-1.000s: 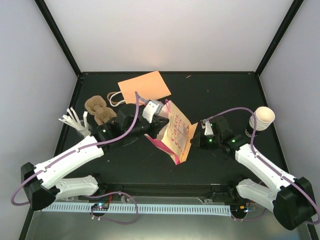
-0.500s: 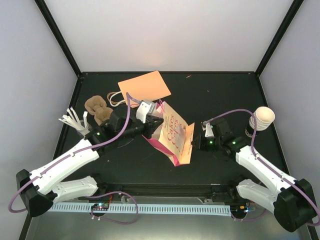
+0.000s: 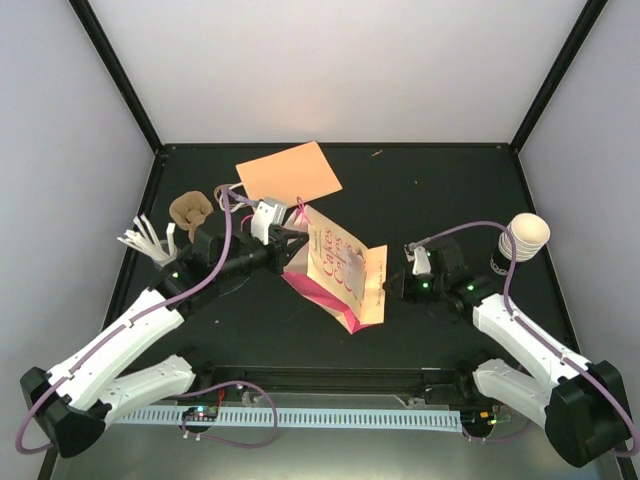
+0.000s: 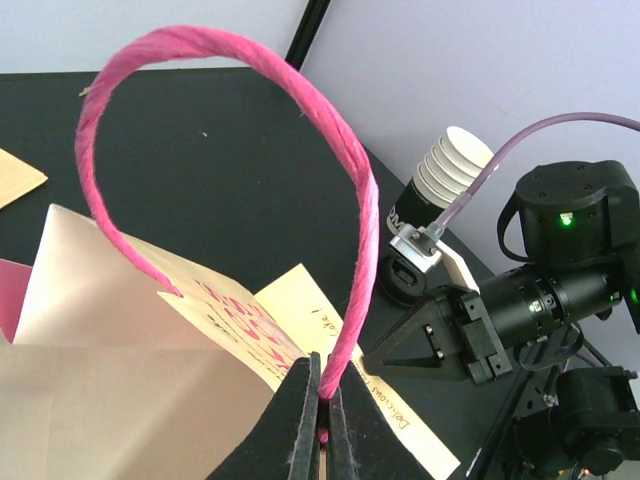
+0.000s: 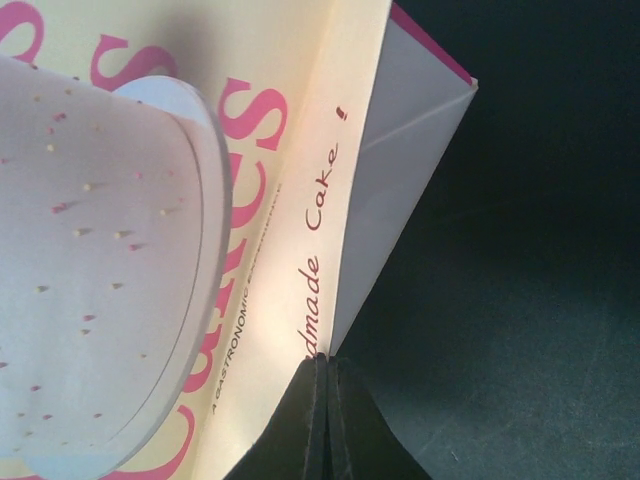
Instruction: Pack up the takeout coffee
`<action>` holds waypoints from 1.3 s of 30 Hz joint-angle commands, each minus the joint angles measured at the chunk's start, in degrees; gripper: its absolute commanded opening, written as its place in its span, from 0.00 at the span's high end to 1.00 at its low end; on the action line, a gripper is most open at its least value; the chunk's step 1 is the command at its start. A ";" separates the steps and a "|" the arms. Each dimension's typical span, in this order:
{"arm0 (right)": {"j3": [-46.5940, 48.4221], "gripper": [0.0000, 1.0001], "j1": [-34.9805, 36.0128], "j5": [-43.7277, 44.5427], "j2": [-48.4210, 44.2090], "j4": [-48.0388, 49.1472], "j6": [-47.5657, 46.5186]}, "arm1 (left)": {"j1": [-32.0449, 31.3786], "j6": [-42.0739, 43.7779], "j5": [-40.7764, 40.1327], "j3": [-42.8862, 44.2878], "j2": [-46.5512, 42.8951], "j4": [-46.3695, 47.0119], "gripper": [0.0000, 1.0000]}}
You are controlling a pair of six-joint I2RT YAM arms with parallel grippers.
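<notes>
The takeout coffee, upright at the right edge of the bench apart from the paper bag, is judged light and crushable, best gripped round its ribbed wall; left jaws are pinched on the pink handle, right jaws on the bag's edge.

Coffee cup standing alone at the right side of the table

The coffee cup is a paper takeout cup with a cream-white ribbed upper part and a dark lower part that carries small white lettering, too small to read. It stands upright on its base on the black table, close to the right edge, and nothing holds or touches it. It is well apart from the paper bag near the middle. From the left wrist view the cup shows its horizontal ribs clearly, with a purple cable crossing in front of it. Its top looks pale and round; whether it has a lid cannot be told.
</notes>
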 commanded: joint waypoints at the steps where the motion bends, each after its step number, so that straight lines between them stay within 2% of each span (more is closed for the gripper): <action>1: -2.04 0.99 -1.87 -1.77 -0.46 0.57 0.16 | 1.58 -0.50 1.48 -1.56 -4.00 2.67 0.98; 13: -3.71 0.99 -2.90 -2.10 -0.25 1.33 0.25 | 4.50 0.43 -0.32 -5.53 -9.41 2.45 0.98; 31: -6.04 0.99 -5.39 -0.43 -1.27 0.61 0.38 | 6.59 1.84 -1.62 -8.46 -12.78 0.36 0.98; 34: -6.25 0.99 -5.54 -0.29 -1.14 0.73 0.44 | 6.62 2.51 -0.03 -8.89 -13.36 1.53 0.98; 39: -6.20 0.96 -5.49 -3.09 -0.97 1.87 -0.71 | 6.57 3.50 9.46 -9.68 -13.04 7.14 0.98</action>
